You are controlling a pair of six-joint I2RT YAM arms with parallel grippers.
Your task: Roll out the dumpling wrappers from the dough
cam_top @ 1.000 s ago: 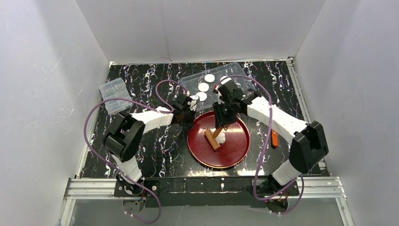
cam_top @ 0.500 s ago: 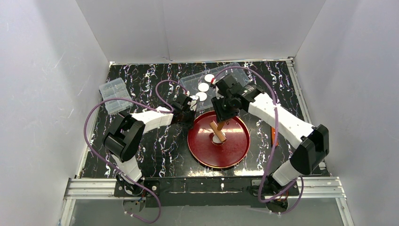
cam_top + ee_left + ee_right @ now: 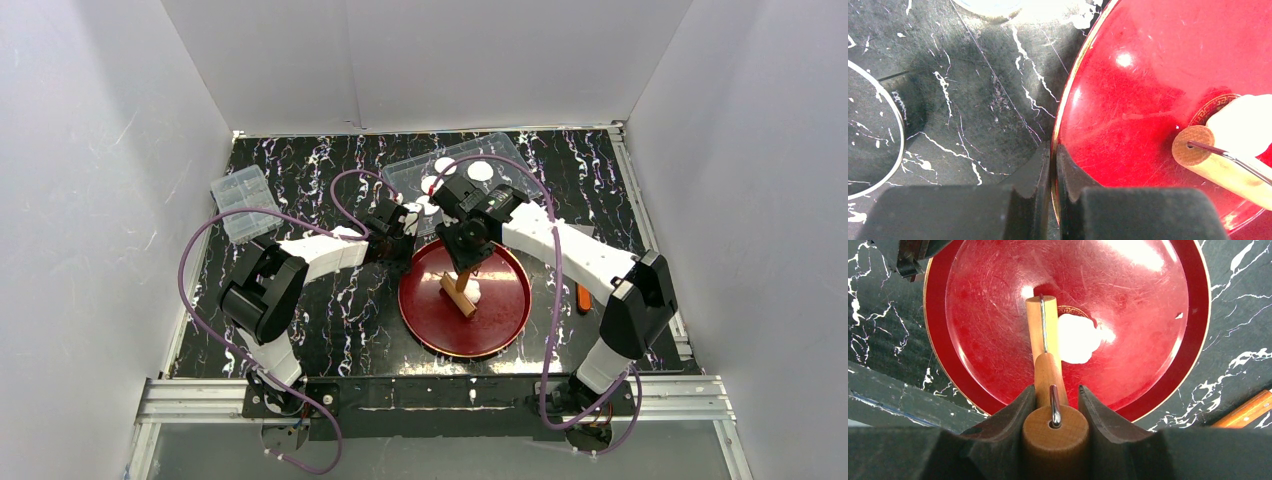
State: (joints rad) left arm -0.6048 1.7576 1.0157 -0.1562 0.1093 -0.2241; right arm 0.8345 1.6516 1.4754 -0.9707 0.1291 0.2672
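- Clamping the handle of the wooden roller (image 3: 1037, 325), the right gripper (image 3: 1055, 400) had both fingers pressed against the handle's sides, at the bottom centre of the right wrist view.
- From above, the right gripper (image 3: 465, 245) stood over the upper edge of the red plate (image 3: 420, 325), and the wooden roller (image 3: 458, 297) sloped down from it onto the plate's middle.
- The dough (image 3: 1078, 337) was a small flattened white lump at the centre of the red plate (image 3: 1198, 315), just right of the roller's barrel. Contact between the two could not be confirmed.
- The left gripper (image 3: 1053, 160) was closed to a narrow slit, pinching the gilt rim of the red plate (image 3: 1128, 100) at the plate's left edge.
- In the left wrist view the roller's round end (image 3: 1198, 150) sat in front of the dough (image 3: 1243, 120), at the right of the frame.
- The dumpling wrappers (image 3: 481, 171) lay in a clear tray (image 3: 510, 150) at upper centre. Two discs were in plain sight, and others were partly hidden behind the right arm.
- A clear plastic box (image 3: 243, 203) stood at the left of the table.
- An orange-handled tool (image 3: 584, 297) lay right of the plate.
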